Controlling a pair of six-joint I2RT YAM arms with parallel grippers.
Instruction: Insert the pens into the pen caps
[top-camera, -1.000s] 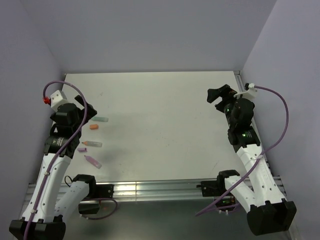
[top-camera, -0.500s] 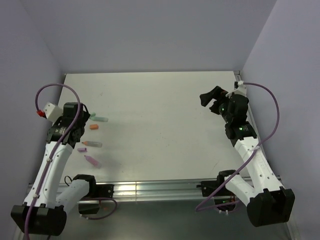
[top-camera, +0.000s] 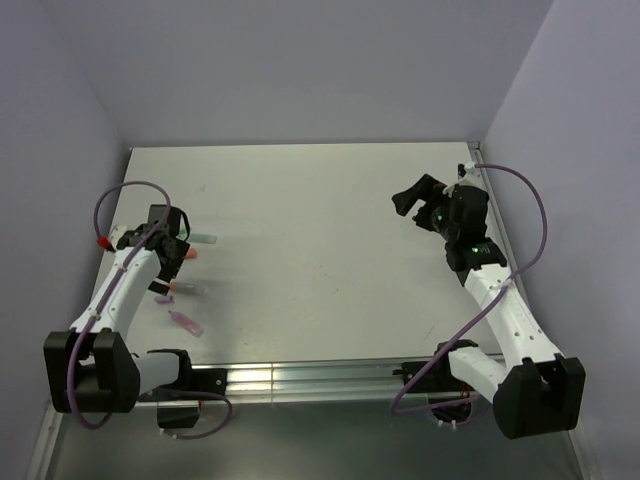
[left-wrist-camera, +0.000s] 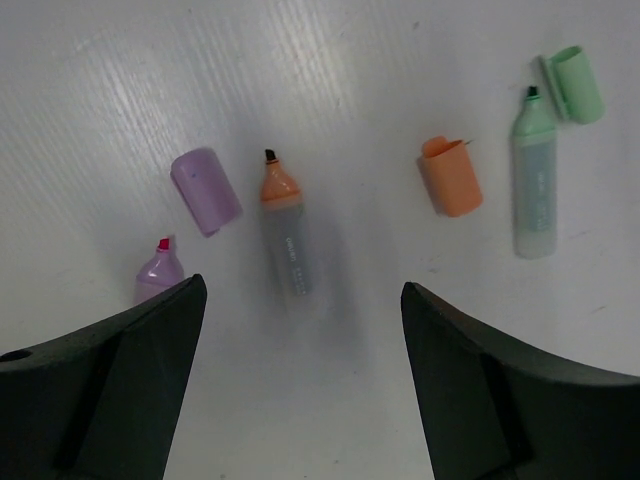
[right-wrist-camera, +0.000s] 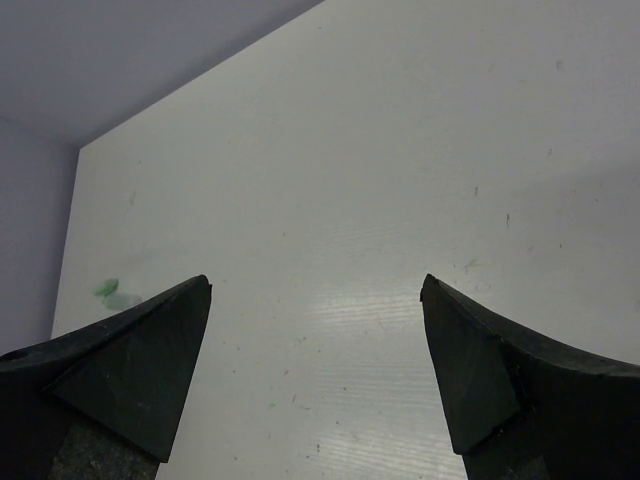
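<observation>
The released left end effector (left-wrist-camera: 300, 300) hangs over the orange-tipped pen (left-wrist-camera: 288, 250), which lies lengthwise between its jaws. The right end effector (right-wrist-camera: 315, 290), also released, is well apart.

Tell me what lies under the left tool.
The open left tool hangs over the orange-tipped pen, between a purple cap and an orange cap. One finger covers most of the pink-tipped pen.

The pens (left-wrist-camera: 290, 255) and pen caps (left-wrist-camera: 450, 178) look like smooth frosted plastic; the table (left-wrist-camera: 400, 60) seems faintly ribbed, slightly glossy.
</observation>
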